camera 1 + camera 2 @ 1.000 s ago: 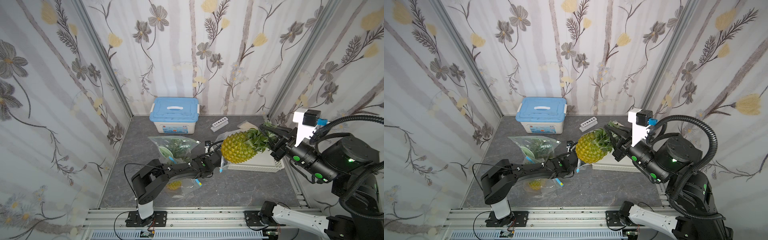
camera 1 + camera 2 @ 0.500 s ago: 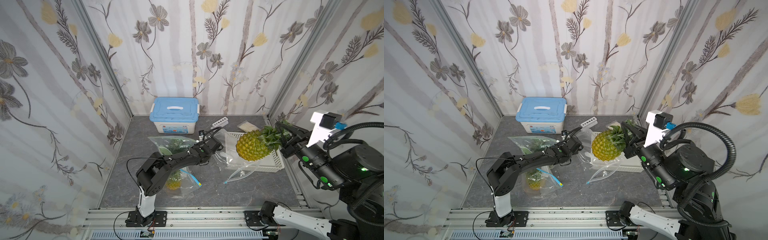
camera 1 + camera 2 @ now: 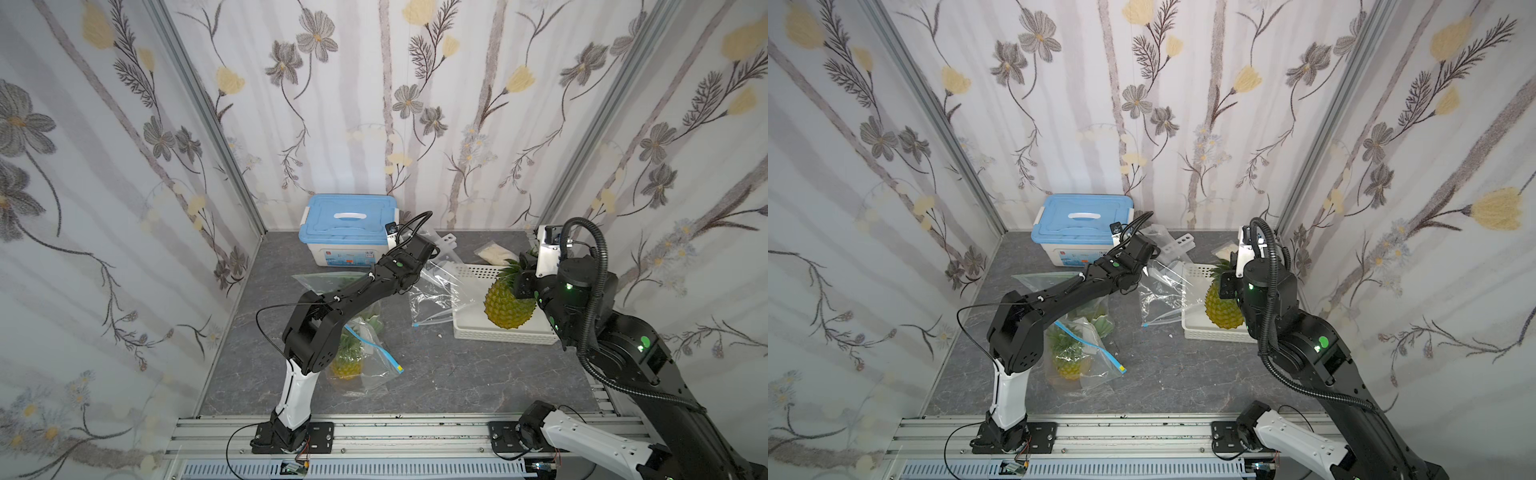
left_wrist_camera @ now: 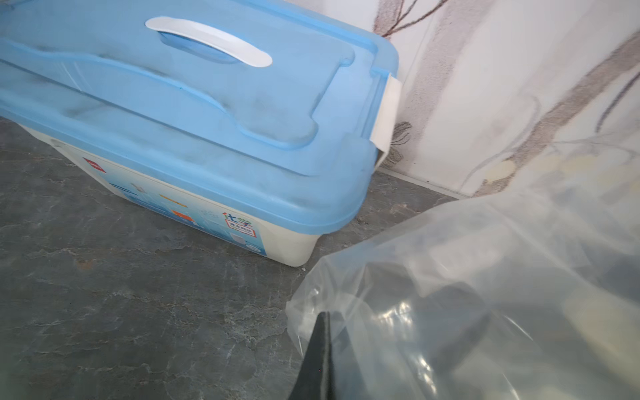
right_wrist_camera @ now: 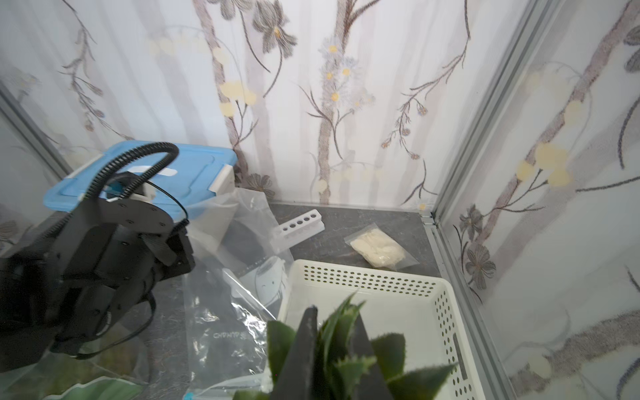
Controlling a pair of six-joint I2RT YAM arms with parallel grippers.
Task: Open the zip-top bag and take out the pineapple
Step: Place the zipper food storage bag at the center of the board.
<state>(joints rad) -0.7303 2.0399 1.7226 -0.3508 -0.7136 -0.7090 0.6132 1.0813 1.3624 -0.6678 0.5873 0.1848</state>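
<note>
The pineapple [image 3: 509, 305] [image 3: 1223, 309] hangs upright from its green crown [image 5: 346, 349], and my right gripper [image 3: 520, 272] [image 5: 334, 315] is shut on those leaves. Its yellow body sits low inside the white perforated basket [image 3: 498, 336] [image 5: 443, 311] at the right. The empty clear zip-top bag [image 3: 434, 291] [image 3: 1163, 291] [image 4: 485, 277] droops between the arms with its blue zip end on the table. My left gripper [image 3: 432, 252] [image 4: 323, 317] is shut on the bag's upper film, raised near the blue box.
A blue-lidded box [image 3: 351, 232] [image 4: 194, 114] stands at the back. Under the left arm lie a second bagged pineapple [image 3: 349, 357] and a bag of greens [image 3: 332, 282]. A white tube rack [image 5: 301, 223] and a small pouch [image 5: 379, 247] lie behind the basket.
My right gripper carried the pineapple rightward, clear of the bag, and lowered it into the basket. My left gripper pulled the emptied bag back and up toward the blue box.
</note>
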